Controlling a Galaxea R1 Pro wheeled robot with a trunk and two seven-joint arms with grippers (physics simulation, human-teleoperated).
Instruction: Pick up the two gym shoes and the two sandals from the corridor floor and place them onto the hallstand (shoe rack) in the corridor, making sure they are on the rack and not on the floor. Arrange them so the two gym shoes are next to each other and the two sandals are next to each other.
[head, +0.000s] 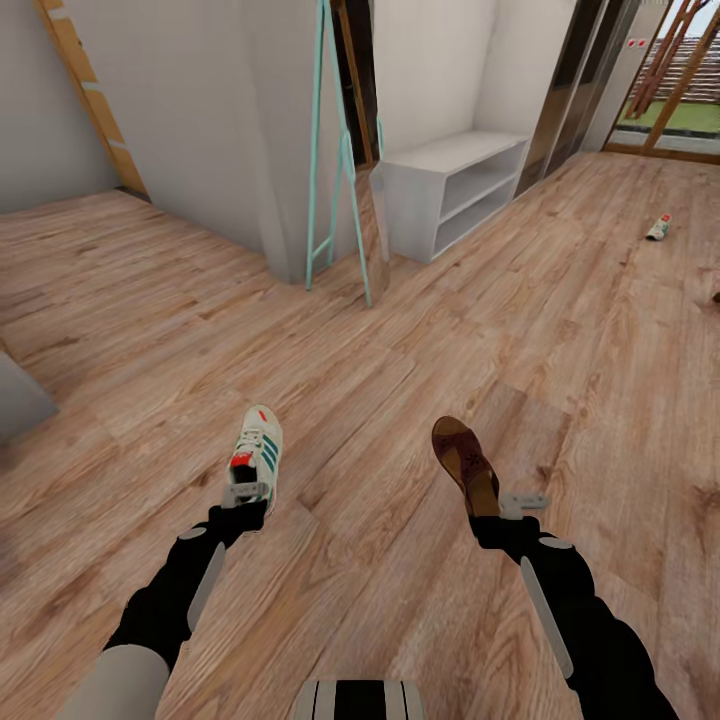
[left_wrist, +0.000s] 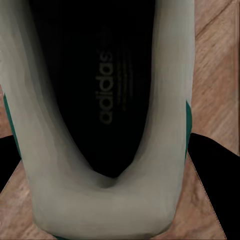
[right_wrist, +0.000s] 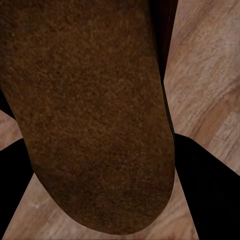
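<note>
- Gym shoe (head: 258, 452) in the head view: riding at the tip of the left arm, toe pointing away from the robot, green stripes and red-orange tongue patch showing, held above the corridor floor (head: 420, 350).
- Left gripper (head: 246, 494) clamping the heel end of that shoe, pale fingers pressed against it.
- Sandal (head: 465, 464) sitting at the tip of the right arm, dark brown with a tan edge, toe pointing away and slightly left.
- Right gripper (head: 506, 506) pinching the heel end of the sandal, one pale finger sticking out to the right.
- Second gym shoe (head: 658, 227) lying on the planks far off at the right, well apart from everything else.
- Hallstand (head: 450, 190) standing against the far wall, pale and low, flat top and two open shelves showing, well apart from both grippers.
- Teal-framed standing mirror (head: 340, 170) leaning by the wall corner, just left of the hallstand.
- Left wrist view: looking straight into the gym shoe (left_wrist: 100, 100), dark insole with printed lettering, cream collar curving round it, green stripe at the side; dark fingers (left_wrist: 210, 170) closing on both flanks of the shoe, wood planks behind.
- Right wrist view: looking onto the brown suede footbed of the sandal (right_wrist: 90, 115), rounded end nearest; dark fingers (right_wrist: 205, 180) squeezing either side, floor planks beyond.
</note>
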